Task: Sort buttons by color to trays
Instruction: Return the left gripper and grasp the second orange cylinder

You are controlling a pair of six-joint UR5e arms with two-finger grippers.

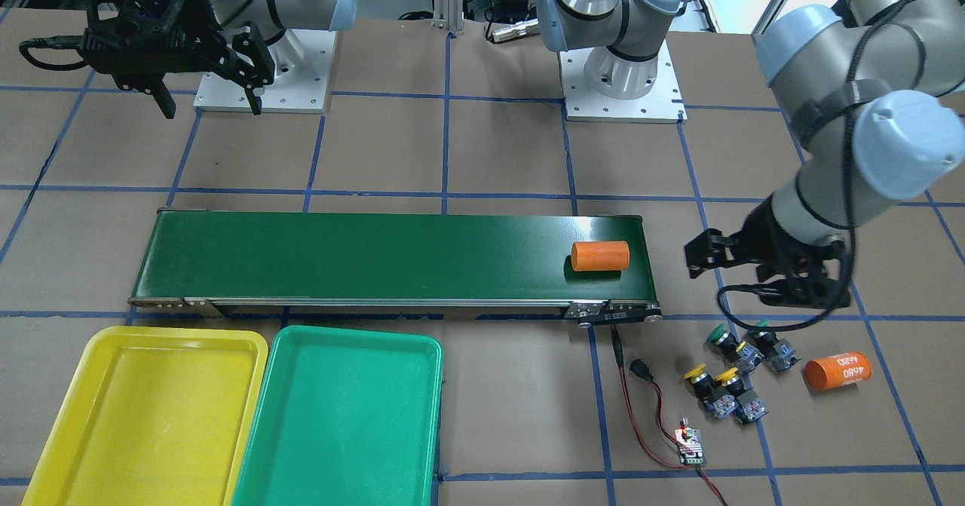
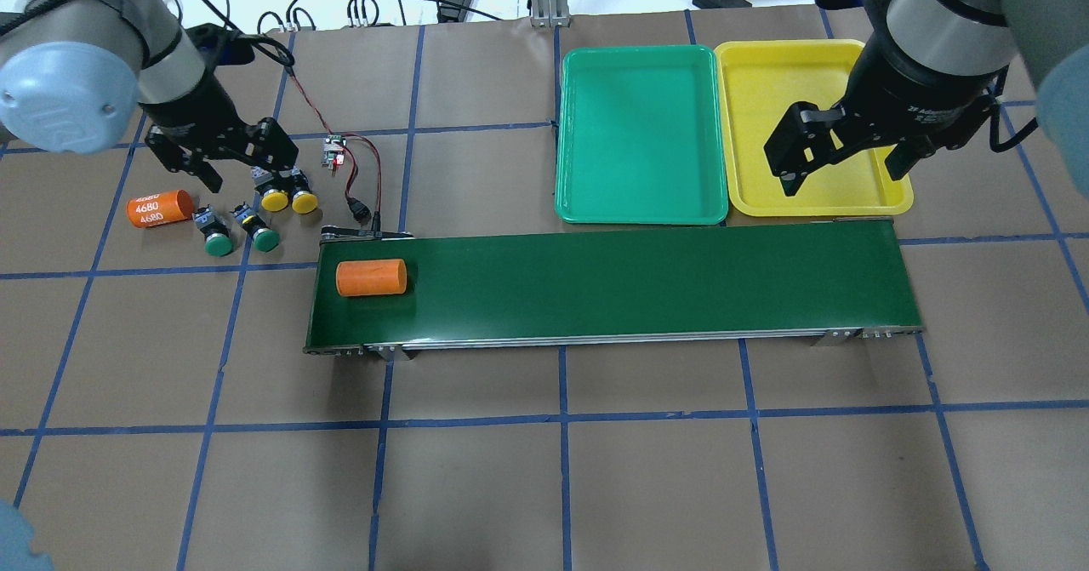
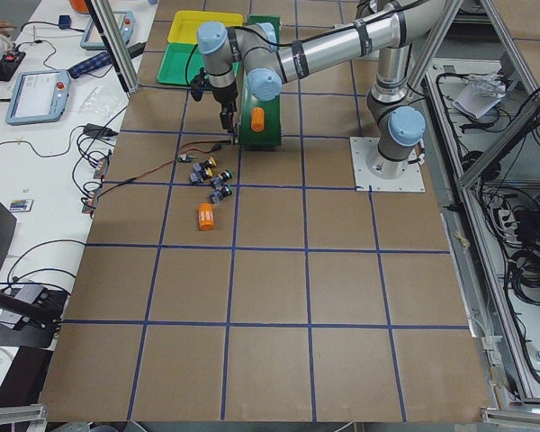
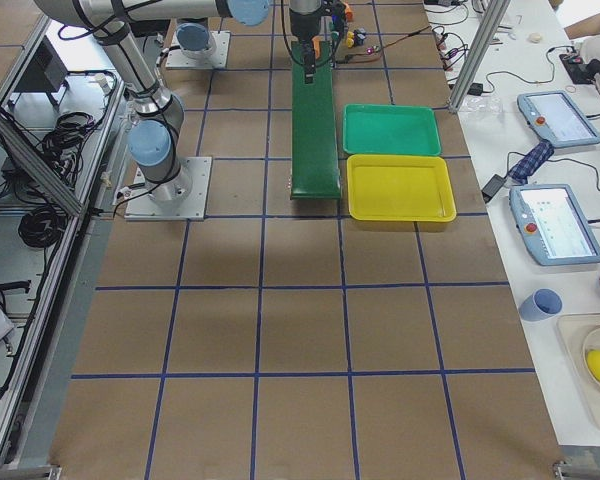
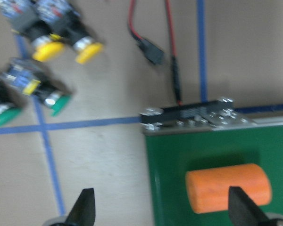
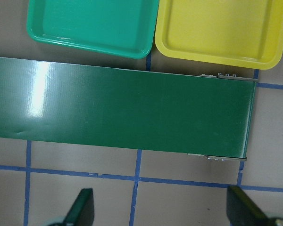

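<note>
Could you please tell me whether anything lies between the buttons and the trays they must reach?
Yes. The red-black wires cross the line from the buttons to the green tray; the small circuit board and the end of the conveyor belt sit just beside it. All are low; a lifted carry probably clears them.

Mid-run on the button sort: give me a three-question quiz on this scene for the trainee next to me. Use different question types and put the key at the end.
1. Count: how many buttons lie near the left gripper, and in which colours?
2. True or false: the green tray and the yellow tray are both empty.
3. Pick one: what lies on the conveyor belt? A) a button B) an orange cylinder C) nothing at all

Key: 1) four, two green and two yellow; 2) true; 3) B
</note>
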